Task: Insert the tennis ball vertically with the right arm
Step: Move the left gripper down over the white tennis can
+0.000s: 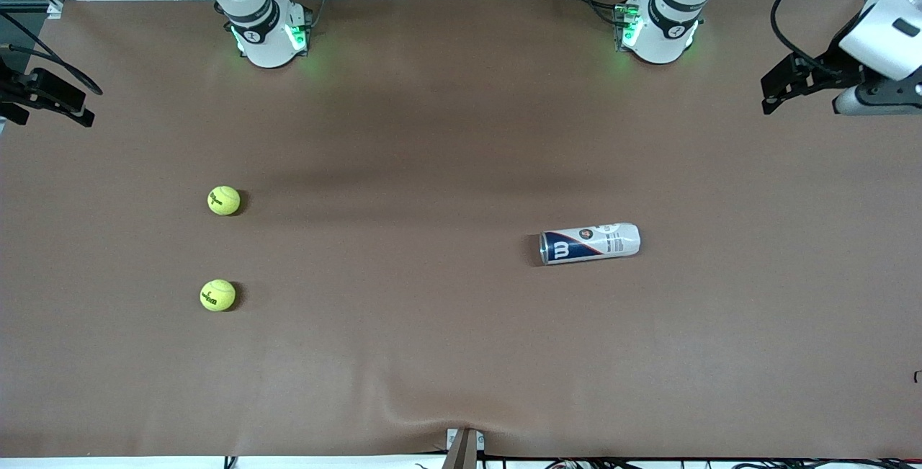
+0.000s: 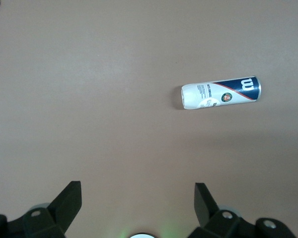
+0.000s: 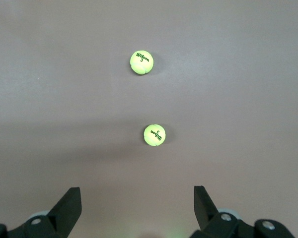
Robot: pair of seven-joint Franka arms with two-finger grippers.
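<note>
Front view: two tennis balls [image 1: 223, 200] [image 1: 217, 295], one can [image 1: 590, 243], both grippers [image 1: 774, 91] [image 1: 75, 105] spread wide, empty.

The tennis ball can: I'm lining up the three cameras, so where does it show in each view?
Front view: tennis ball can lies on its side toward the left arm's end of the table.
Left wrist view: same can, ahead of the open left gripper.
Right wrist view: not in it.
Shared landmark: the brown table.

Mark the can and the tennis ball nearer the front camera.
can [image 1: 590, 243], front view, middle of its side.
nearer ball [image 1: 217, 295], front view, centre of the ball.
</note>
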